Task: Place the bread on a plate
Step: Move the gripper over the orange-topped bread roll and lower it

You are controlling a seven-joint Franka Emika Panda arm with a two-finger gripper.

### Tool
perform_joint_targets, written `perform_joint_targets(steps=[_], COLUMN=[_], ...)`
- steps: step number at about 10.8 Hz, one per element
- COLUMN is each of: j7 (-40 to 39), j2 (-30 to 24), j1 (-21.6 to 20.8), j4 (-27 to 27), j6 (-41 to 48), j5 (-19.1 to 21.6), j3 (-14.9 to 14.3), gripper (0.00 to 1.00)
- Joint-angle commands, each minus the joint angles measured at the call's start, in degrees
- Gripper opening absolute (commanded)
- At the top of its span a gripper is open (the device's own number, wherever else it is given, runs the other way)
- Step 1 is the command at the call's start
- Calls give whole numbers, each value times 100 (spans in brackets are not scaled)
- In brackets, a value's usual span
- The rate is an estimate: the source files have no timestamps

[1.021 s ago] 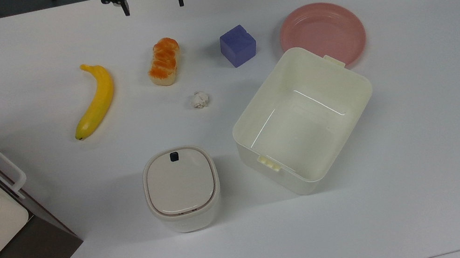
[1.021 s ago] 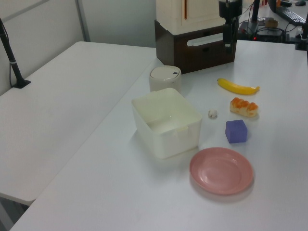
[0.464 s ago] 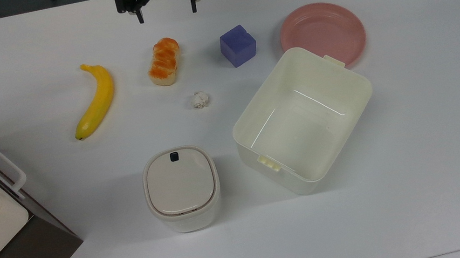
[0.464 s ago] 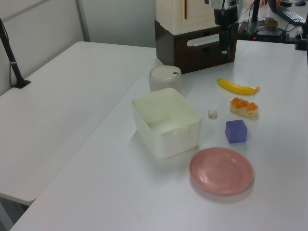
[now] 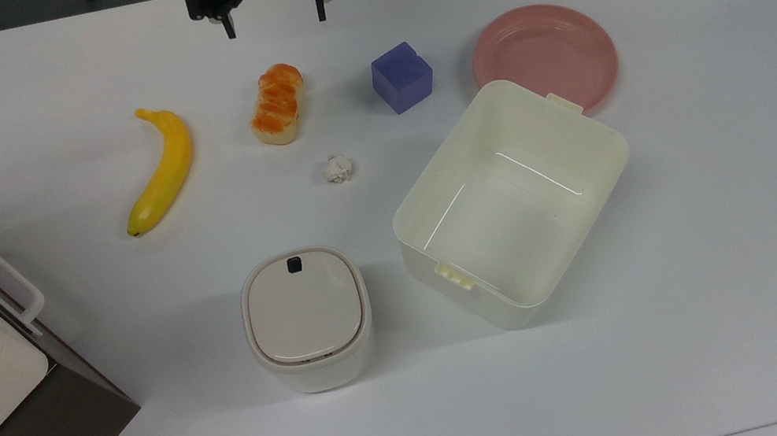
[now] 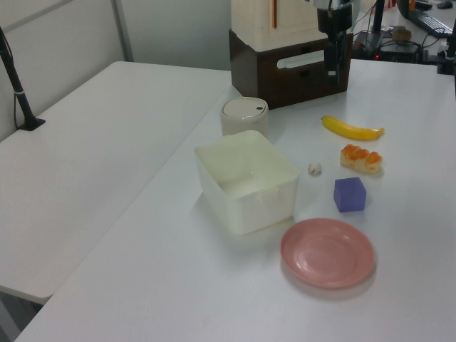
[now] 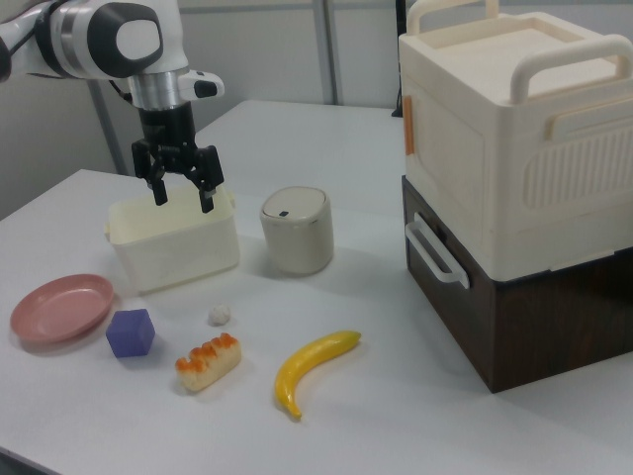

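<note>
Two fingers spread wide — the gripper [image 5: 274, 24] hangs above the bread [image 5: 277, 104], the plate [image 5: 544, 55] bare.

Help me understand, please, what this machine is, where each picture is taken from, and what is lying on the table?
It is a single robot arm ending in a gripper whose two jaws stand open, holding nothing. One picture looks straight down on the white table; the other two look across it from opposite sides. On the table lie the bread, a braided roll, with a banana on the top view's left and a purple cube on the top view's right. Beyond the cube sits the pink plate, bare. There is also a paper ball, an open cream tub and a lidded bin. The gripper hangs above the table, near the bread.
</note>
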State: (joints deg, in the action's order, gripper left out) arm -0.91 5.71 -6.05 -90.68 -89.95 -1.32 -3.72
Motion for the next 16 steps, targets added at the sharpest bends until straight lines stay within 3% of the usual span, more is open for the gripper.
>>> perform_joint_targets(steps=[1,5,10,11,12,14,16], j7=[-50,-67,-67,-94,-94,37,518], j2=[-43,123,378,370,265,-321,-307], j1=[-45,-160,-204,-212,-239,-213,-160], j4=[-37,-186,-336,-519,-1034,-2429,-2630], j6=[4,-250,-655,-655,-681,-1607,-1902], j5=[-70,-122,-140,-201,-463,-571,-562], j3=[-50,-15,-6,-6,-6,-50,-164], gripper=[100,99,88,88,88,91,91])
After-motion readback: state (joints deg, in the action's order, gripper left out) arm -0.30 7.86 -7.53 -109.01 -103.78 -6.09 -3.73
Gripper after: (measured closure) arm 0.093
